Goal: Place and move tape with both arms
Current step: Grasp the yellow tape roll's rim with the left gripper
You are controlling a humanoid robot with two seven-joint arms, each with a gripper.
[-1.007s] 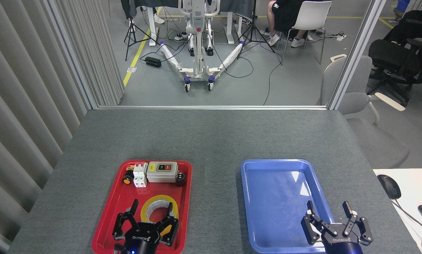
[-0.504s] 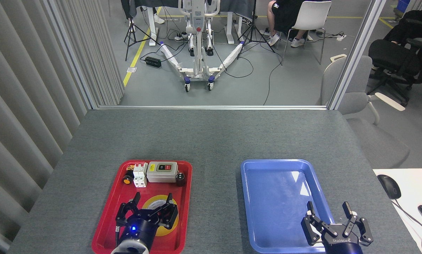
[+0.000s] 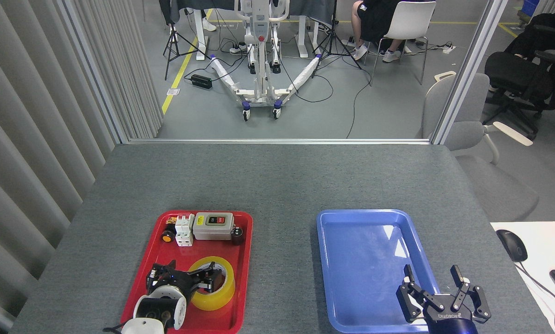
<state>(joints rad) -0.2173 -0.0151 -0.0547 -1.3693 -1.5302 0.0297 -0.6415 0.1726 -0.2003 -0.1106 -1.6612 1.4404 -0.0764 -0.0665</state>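
While the wide roll of translucent yellow packing tape (image 3: 212,284) sits in the near half of the red rectangular plastic tray (image 3: 140,297), the black 2-fingered left gripper (image 3: 202,279) has come in from the left side and is stuck right into it. At least 1 black finger (image 3: 208,279) reaches into the pale cardboard core, and the gripper body sits against the roll's left wall. Honestly can't tell if it's actually clamped on the roll or just poking in, since the fingers are too small and dark against the core to read. The white rounded wrist segment (image 3: 161,304) lies low over the tray's near-left corner.

At the far end of the same tray there's a grey switch box with a red and a black button (image 3: 213,226), a white block-shaped electrical part (image 3: 183,228) just left of it, a small yellow round button (image 3: 167,237) further left, and a short dark cylinder (image 3: 237,235) on the right. All of those sit well apart from the roll.

Over on the right, the black right gripper marked ROBOTIQ (image 3: 432,278) hangs over the near-right corner of the blue rectangular plastic tray (image 3: 326,260), fingers spread wide with nothing between them.

Both trays rest side by side on the grey felt-covered table (image 3: 277,181). A black computer mouse (image 3: 512,245) lies on a white desk (image 3: 544,241) at the far right.
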